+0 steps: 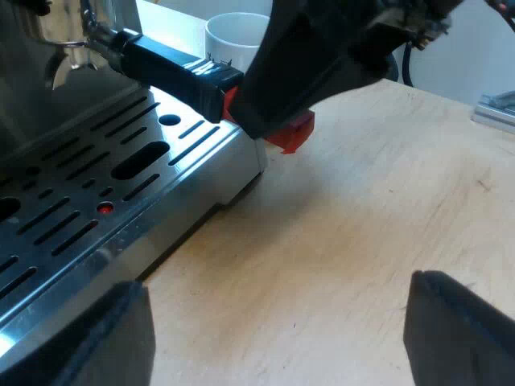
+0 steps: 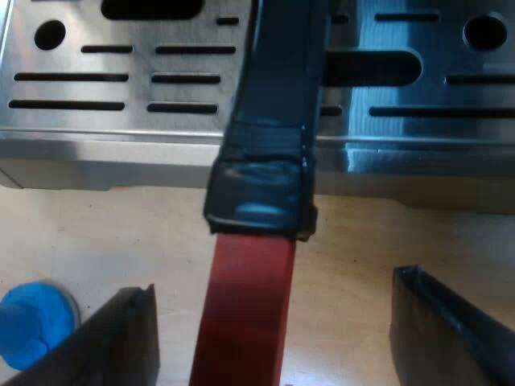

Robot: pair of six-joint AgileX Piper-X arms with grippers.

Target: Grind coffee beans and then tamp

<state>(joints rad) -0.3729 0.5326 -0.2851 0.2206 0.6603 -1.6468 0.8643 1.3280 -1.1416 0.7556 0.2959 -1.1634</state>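
The metal holder is locked into the espresso machine's front. Its dark handle reaches out over the slotted drip tray and ends in red. My right gripper hangs over that red end. In the right wrist view the handle and its red end lie between the right gripper's open fingers, with a gap on each side. My left gripper is open over bare wooden table beside the tray, holding nothing.
A blue tamper stands on the table close to one right finger. A white mug stands beyond the handle. The drip tray's steel edge runs under the handle. A grey flat object lies far off.
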